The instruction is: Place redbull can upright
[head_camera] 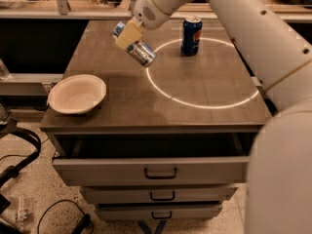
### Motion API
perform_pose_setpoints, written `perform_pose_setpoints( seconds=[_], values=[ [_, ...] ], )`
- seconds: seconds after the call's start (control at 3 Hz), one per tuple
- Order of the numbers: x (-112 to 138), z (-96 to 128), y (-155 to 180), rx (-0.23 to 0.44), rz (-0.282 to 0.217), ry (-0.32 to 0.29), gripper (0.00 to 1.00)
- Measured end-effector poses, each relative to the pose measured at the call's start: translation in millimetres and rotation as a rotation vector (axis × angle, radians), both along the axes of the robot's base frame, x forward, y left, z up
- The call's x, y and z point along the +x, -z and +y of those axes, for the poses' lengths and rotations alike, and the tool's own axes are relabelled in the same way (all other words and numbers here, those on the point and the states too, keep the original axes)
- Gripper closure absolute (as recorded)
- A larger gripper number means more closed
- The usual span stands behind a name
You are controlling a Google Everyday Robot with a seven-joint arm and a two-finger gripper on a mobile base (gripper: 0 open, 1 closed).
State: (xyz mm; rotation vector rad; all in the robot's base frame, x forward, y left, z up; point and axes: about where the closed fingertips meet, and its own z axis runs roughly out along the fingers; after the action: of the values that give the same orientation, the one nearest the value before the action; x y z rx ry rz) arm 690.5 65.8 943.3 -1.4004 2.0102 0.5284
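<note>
The redbull can (139,51) is slim, silver and light blue. It is held tilted in the air above the left-middle of the brown table top (126,101), its top end up-left and its bottom end down-right. My gripper (127,34) is shut on the can around its middle, with a tan finger pad (128,35) across it. The white arm reaches in from the upper right.
A dark blue Pepsi can (191,35) stands upright at the back inside a white ring of light (200,104). A white bowl (77,94) sits at the table's front left corner. The top drawer (151,168) below stands slightly open.
</note>
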Motion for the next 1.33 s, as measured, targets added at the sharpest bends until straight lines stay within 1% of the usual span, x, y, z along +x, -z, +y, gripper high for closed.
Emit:
perform_pose_setpoints(
  seconds=[0.33,0.67,1.0,1.33],
  values=[
    [-0.8,-3.8,15.1,0.151,-0.038,0.001,1.0],
    [28.0,-3.3,2.6,0.339,-0.13,0.05,1.0],
    [54.5,-5.8,-26.9,0.485,-0.208,0.129,1.0],
    [69.4,-9.2,-32.3,0.614,-0.229,0.188,1.0]
  ],
)
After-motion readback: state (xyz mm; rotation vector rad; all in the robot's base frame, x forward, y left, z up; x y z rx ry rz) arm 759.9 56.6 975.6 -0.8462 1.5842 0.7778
